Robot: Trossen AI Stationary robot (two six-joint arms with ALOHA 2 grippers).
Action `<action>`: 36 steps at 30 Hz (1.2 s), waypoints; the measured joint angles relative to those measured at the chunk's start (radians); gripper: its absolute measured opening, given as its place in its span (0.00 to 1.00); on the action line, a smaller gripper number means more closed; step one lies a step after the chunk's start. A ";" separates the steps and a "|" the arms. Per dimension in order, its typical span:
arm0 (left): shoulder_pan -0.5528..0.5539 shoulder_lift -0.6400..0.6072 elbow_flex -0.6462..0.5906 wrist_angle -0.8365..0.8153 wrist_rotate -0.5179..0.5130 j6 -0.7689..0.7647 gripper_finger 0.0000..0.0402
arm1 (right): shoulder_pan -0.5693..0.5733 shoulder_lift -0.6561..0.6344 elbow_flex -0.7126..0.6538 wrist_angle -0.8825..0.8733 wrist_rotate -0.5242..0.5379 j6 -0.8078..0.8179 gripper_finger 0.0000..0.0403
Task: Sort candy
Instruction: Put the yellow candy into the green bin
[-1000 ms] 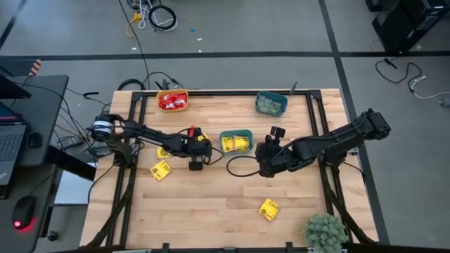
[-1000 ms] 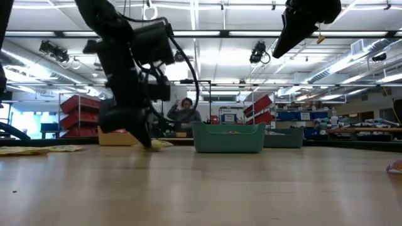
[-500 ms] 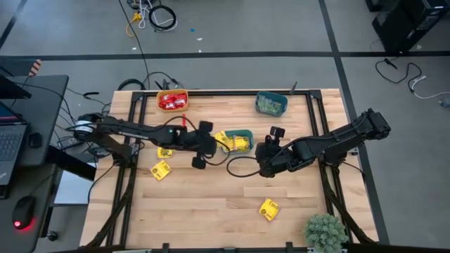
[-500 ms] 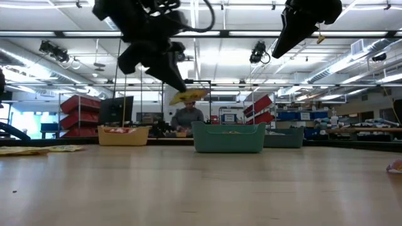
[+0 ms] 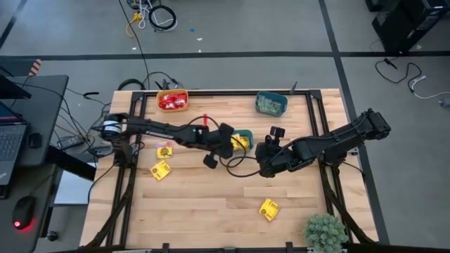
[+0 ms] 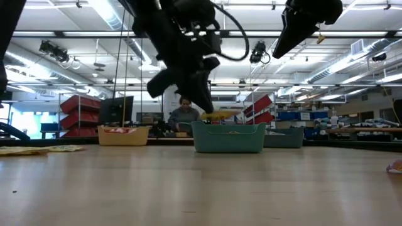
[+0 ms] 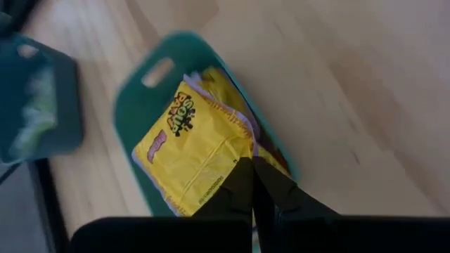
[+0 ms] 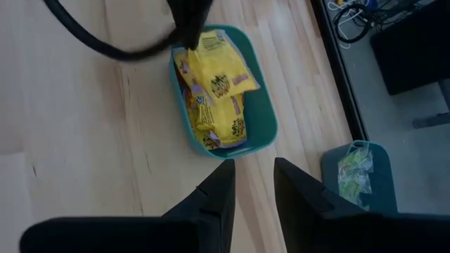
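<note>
- Left gripper (image 7: 252,184) pinches a yellow candy packet (image 7: 198,153) by its edge, fingers closed, above the teal bowl (image 7: 133,105) of yellow packets.
- Right gripper (image 8: 247,184) hovers beside the bowl, fingers apart, empty.
- Risk: releasing off-centre could drop the packet over the rim.

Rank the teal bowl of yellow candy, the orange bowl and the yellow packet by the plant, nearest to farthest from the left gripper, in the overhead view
From the left gripper:
1. Teal bowl of yellow candy, directly beneath it, mid-table.
2. Orange bowl, back left edge.
3. Yellow packet, front right, near the plant.
</note>
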 joint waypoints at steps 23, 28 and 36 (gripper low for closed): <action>-0.018 0.035 0.006 -0.100 -0.175 -0.117 0.21 | 0.000 0.000 0.000 0.002 -0.003 -0.016 0.22; -0.039 0.019 0.006 -0.102 -0.239 -0.125 0.24 | 0.000 0.000 0.000 0.002 -0.010 -0.019 0.22; -0.067 -0.071 0.006 -0.129 -0.177 -0.267 0.24 | 0.000 0.000 0.000 -0.014 -0.011 -0.026 0.21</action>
